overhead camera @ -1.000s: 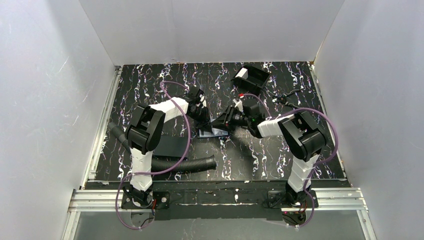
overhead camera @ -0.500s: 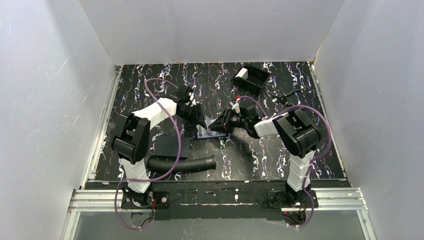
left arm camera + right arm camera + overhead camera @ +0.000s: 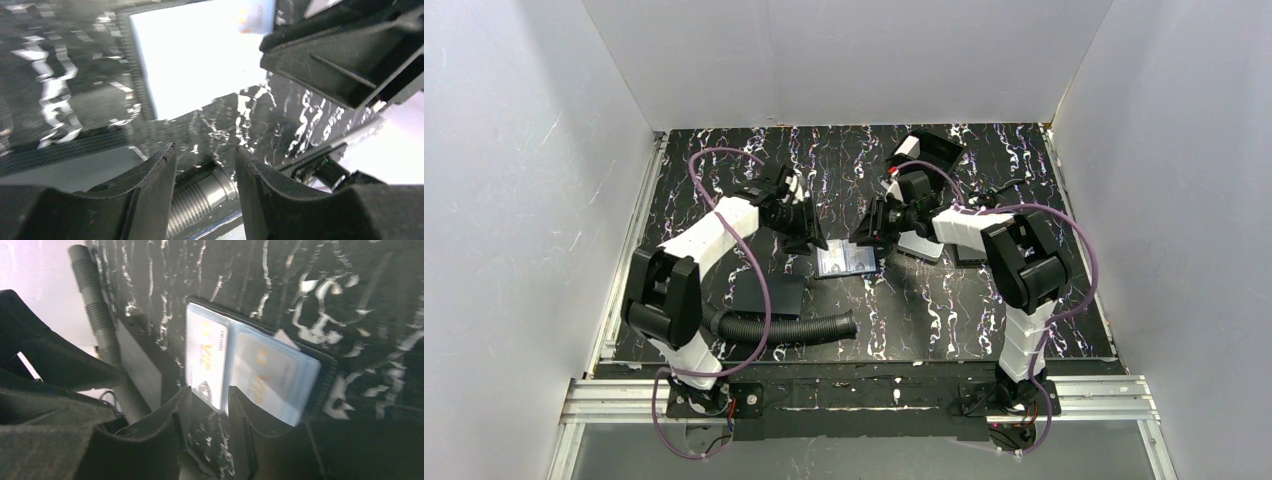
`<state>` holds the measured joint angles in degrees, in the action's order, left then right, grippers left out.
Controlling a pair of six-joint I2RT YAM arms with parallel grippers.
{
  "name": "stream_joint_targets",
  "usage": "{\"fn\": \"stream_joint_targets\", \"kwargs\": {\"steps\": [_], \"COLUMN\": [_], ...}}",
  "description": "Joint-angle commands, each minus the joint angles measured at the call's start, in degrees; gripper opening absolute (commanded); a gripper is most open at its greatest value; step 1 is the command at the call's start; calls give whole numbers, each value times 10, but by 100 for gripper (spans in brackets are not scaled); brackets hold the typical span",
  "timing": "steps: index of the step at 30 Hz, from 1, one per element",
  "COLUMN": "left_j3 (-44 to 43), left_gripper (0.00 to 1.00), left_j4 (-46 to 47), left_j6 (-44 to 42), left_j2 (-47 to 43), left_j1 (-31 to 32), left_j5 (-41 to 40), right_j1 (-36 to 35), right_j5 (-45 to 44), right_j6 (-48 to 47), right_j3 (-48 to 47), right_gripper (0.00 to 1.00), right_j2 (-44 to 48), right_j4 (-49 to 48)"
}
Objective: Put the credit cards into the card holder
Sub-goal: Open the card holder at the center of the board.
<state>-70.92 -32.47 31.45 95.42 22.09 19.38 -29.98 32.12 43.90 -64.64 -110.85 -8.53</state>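
As it lies opened flat near the middle of the marbled black worktop (image 3: 944,320), the card holder (image 3: 326,377) shows two clear sleeves side by side. In the right wrist view, two credit cards (image 3: 207,360) can be counted, one under each sleeve. Both are pale blue with orange lettering, and a small pale corner pokes out at the holder's far edge. The overhead view also gives two cards there, side by side. In the left wrist view the same spot is a washed-out white patch with a dark stitched rim, and no print can be read.

The right hand (image 3: 209,392) hangs over the holder's edge. Its two fingers are a narrow gap apart, with only worktop and card showing between them, so it grips nothing. The left hand (image 3: 205,152) sits just beside the holder's left side. Its fingers are parted wider and also empty, with the ribbed hose (image 3: 799,328) showing through the gap. No view settles whether either hand touches the holder.

The overhead camera takes in the rest:
- One silver-grey case (image 3: 921,246) lies just right of the holder.
- One flat black pad (image 3: 769,293) lies to its near left, touching the single hose.
- One open black box (image 3: 929,152) stands at the far edge with something white in it.
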Motion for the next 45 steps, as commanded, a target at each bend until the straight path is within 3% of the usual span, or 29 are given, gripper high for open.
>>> {"fn": "stream_joint_targets", "kwargs": {"steps": [1, 7, 15, 22, 29, 33, 45], "left_j3": [-31, -77, -82, -75, -83, -79, -67], "left_gripper": [39, 22, 14, 12, 17, 19, 12], "left_j4": [72, 92, 74, 67, 49, 66, 104], "left_j6": [42, 57, 35, 26, 12, 22, 51], "left_j2": [57, 137, 179, 167, 165, 180, 200], "left_j1": [51, 80, 81, 81, 81, 81, 81], "left_j5": [86, 72, 26, -1, -32, -8, 48], "right_j1": [29, 45, 45, 45, 45, 45, 41], "right_j5": [-9, 23, 33, 28, 31, 32, 46], "right_j6": [-115, -107, -101, -105, -102, -99, -81], "right_j3": [-2, 23, 34, 35, 34, 34, 43], "right_gripper": [41, 29, 25, 29, 30, 32, 33], "right_j2": [34, 33, 33, 27, 21, 20, 11], "right_j4": [138, 111, 91, 91, 91, 75, 48]}}
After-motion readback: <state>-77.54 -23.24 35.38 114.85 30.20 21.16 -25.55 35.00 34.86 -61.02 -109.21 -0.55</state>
